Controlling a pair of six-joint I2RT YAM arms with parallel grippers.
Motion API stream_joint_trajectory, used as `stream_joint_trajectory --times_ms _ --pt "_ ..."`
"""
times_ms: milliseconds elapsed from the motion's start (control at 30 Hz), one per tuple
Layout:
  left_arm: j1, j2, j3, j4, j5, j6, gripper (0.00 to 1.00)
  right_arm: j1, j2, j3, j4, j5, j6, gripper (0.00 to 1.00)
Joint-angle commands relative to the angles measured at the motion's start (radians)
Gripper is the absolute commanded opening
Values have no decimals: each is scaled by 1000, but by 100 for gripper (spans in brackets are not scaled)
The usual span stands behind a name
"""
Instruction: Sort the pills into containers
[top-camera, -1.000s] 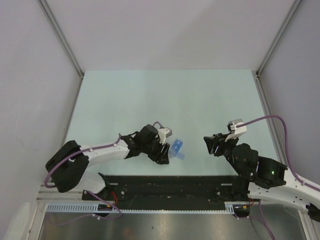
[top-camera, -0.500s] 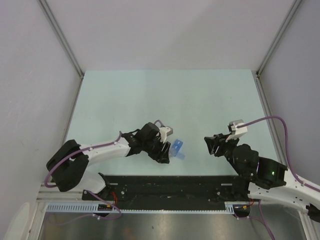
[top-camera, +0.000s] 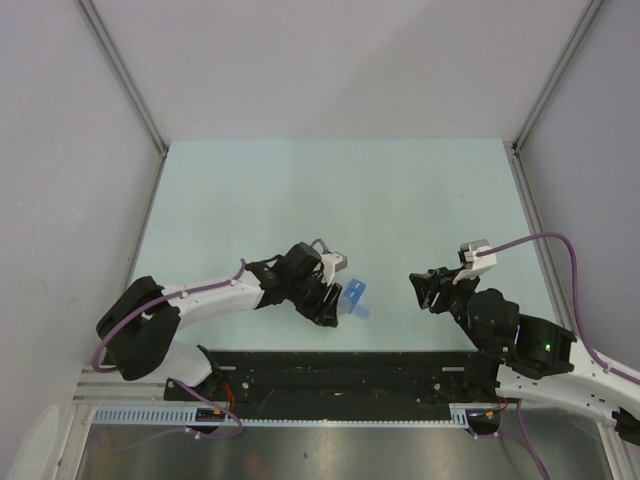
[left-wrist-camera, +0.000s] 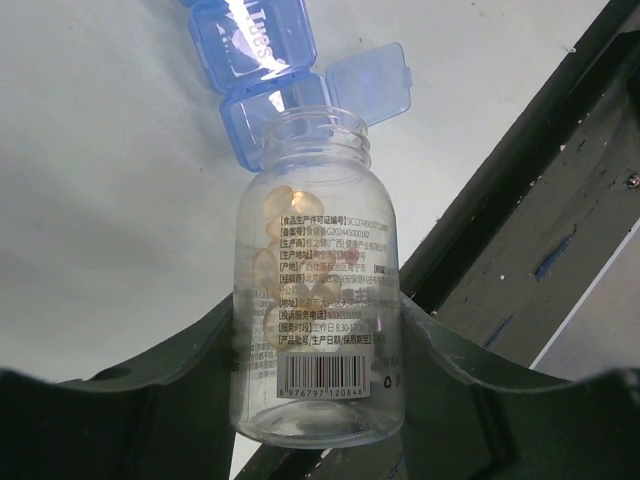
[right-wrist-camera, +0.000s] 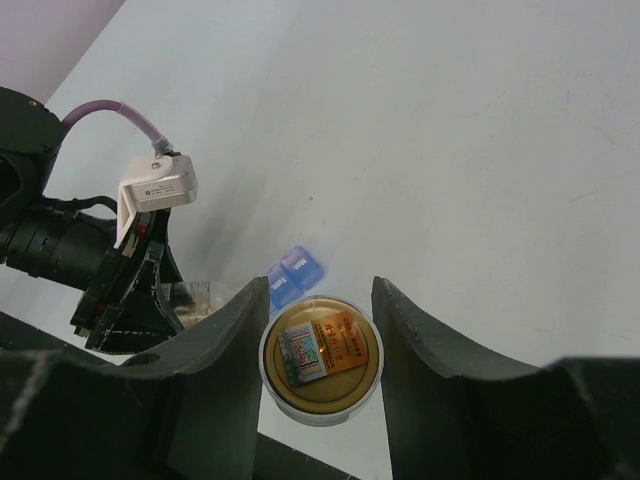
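The blue pill box (top-camera: 353, 295) lies on the table near the front edge. In the left wrist view, the pill box (left-wrist-camera: 262, 50) has one lid (left-wrist-camera: 372, 85) open. My left gripper (top-camera: 328, 303) is shut on a clear pill bottle (left-wrist-camera: 318, 300) with several pale pills (left-wrist-camera: 275, 240) inside. The bottle is tilted, with its open mouth over the open compartment. My right gripper (top-camera: 420, 290) is shut on the bottle's gold cap (right-wrist-camera: 321, 358) and holds it above the table, right of the box. The box also shows in the right wrist view (right-wrist-camera: 295, 275).
The pale green table (top-camera: 330, 190) is walled by grey panels at left, right and back. A black base rail (top-camera: 340, 370) runs along the near edge, just below the pill box and both grippers.
My left gripper has turned slightly with the bottle toward the pill box. The right gripper has barely moved.
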Motion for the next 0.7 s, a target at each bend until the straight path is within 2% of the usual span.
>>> stream_joint_trajectory --times_ms 0,667 --pt "11 6 51 -12 7 27 0 -4 -13 -2 7 24 14 0" --pt "15 46 101 -59 -4 44 1 -4 -25 -7 -8 32 24 0"
